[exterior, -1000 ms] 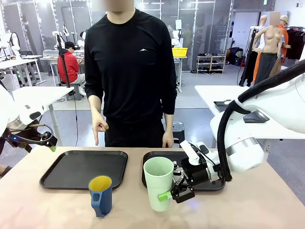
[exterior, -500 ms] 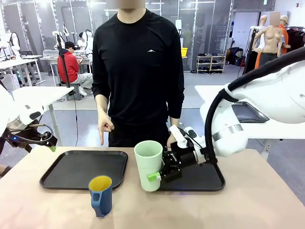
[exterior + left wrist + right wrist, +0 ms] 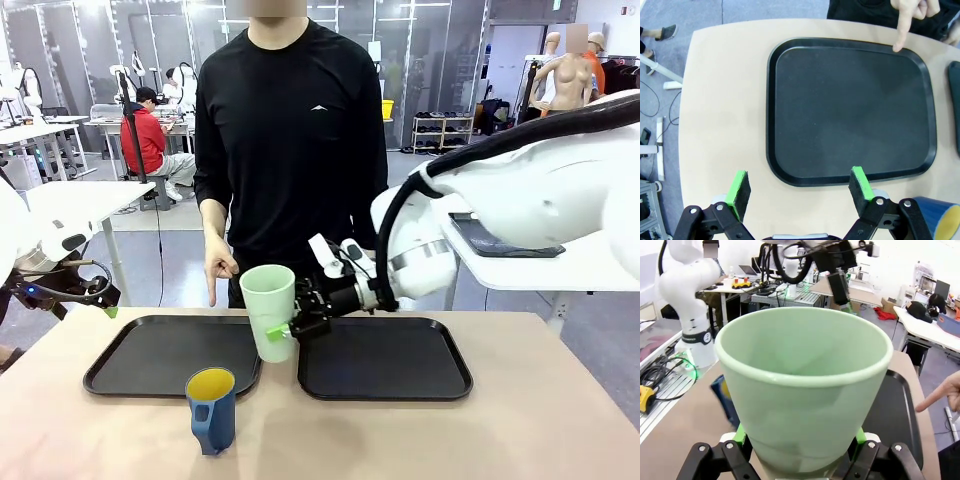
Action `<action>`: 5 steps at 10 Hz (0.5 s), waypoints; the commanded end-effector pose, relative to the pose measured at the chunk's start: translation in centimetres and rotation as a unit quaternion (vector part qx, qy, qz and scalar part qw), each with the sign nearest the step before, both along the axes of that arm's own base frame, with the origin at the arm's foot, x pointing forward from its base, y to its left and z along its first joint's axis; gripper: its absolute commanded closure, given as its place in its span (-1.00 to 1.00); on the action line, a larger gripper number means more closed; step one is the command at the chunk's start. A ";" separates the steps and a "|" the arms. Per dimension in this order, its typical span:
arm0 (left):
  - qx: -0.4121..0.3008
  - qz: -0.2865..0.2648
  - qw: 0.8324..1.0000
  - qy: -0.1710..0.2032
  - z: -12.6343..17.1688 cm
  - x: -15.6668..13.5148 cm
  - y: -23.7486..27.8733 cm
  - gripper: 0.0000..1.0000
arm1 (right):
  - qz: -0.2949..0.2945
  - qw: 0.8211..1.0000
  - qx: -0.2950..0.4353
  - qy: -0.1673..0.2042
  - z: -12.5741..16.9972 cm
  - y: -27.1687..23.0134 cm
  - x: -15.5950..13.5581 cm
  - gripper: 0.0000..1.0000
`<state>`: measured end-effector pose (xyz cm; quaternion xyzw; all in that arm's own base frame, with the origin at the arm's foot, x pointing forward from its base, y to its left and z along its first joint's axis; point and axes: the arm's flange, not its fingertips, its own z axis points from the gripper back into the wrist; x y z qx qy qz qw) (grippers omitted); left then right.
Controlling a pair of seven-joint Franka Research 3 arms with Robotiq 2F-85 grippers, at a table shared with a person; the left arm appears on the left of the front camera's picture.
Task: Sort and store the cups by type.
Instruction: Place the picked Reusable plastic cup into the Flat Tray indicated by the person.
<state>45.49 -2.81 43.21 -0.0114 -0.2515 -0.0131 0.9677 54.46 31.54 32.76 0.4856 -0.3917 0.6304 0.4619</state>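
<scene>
The right gripper [image 3: 285, 328] is clamped low around the tall pale mint-green handleless plastic tumbler [image 3: 268, 298], holding it upright over the three o'clock rim of the left black plastic tray [image 3: 120, 372]; I'd carry it level toward the person's hand [image 3: 218, 268] pointing down at one o'clock and lower it fully before letting go. The tumbler looks smooth, tapered and empty, while the left gripper [image 3: 800, 187] hangs spread wide off at the table's left side.

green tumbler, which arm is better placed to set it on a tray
Right. The right hand grips the green tumbler by the left tray's right edge; the left hand is open, off at the table's left side.
</scene>
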 end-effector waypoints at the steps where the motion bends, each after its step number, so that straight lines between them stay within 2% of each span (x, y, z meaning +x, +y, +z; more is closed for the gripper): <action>1: -0.001 0.000 1.000 -0.001 0.0 0.1 0.1 -1.00 | 0.000 1.000 0.007 0.022 -0.5 3.6 3.7 -0.70; 5: -0.001 0.000 1.000 -0.001 0.0 0.1 0.1 -1.00 | -0.010 0.998 0.053 0.030 -2.4 10.3 6.2 -0.70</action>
